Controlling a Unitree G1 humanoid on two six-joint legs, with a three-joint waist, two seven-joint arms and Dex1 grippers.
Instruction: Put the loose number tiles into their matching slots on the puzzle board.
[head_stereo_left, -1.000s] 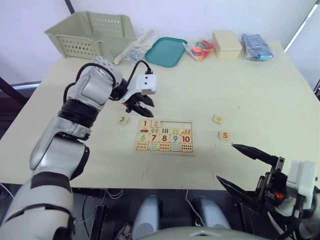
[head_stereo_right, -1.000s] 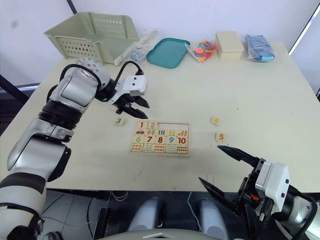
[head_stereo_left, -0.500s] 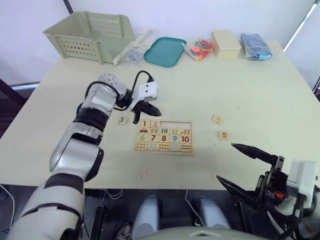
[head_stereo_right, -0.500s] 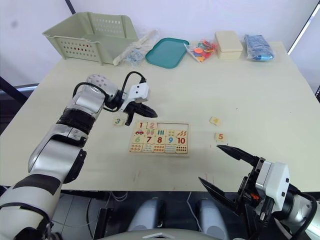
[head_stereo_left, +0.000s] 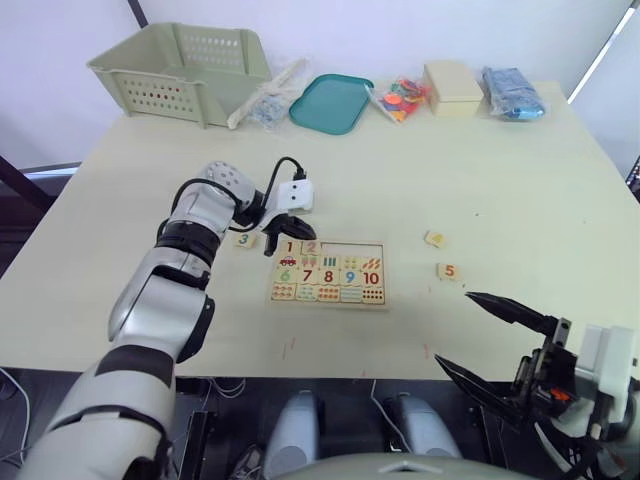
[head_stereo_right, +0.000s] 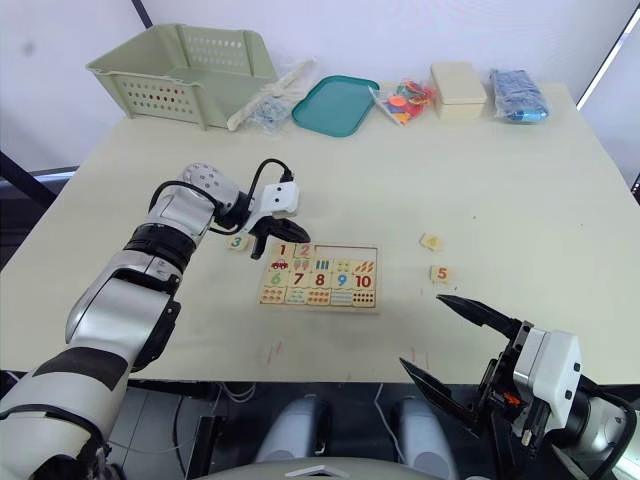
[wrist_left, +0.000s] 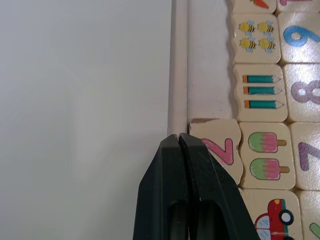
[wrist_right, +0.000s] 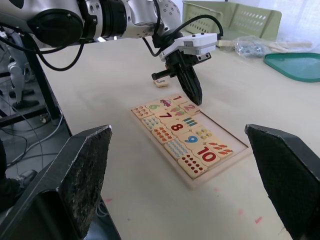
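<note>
The puzzle board (head_stereo_left: 330, 304) lies at the table's middle, with tiles 1 (head_stereo_left: 290, 247) and 2 (wrist_left: 220, 150) seated in its top row. The other slots (head_stereo_left: 352, 251) of that row are bare. My left gripper (head_stereo_left: 303, 235) is shut on nothing, its tip touching the board's far frame (wrist_left: 179, 65) beside tile 2. Loose tile 3 (head_stereo_left: 244, 239) lies left of the board. Tile 5 (head_stereo_left: 449, 271) and another tile (head_stereo_left: 435, 238) lie to its right. My right gripper (head_stereo_left: 452, 328) is open, held well above the table at the near right edge, well clear of the board.
Along the far edge stand a green basket (head_stereo_left: 180, 70), a clear bag of small parts (head_stereo_left: 268, 100), a teal tray (head_stereo_left: 332, 102), a bag of colourful pieces (head_stereo_left: 397, 98), a cream box (head_stereo_left: 453, 88) and a blue packet (head_stereo_left: 512, 92).
My left arm has dropped and its shut gripper has come down from above the table onto the board's far edge by tile 2. The right gripper and the tiles have stayed put.
</note>
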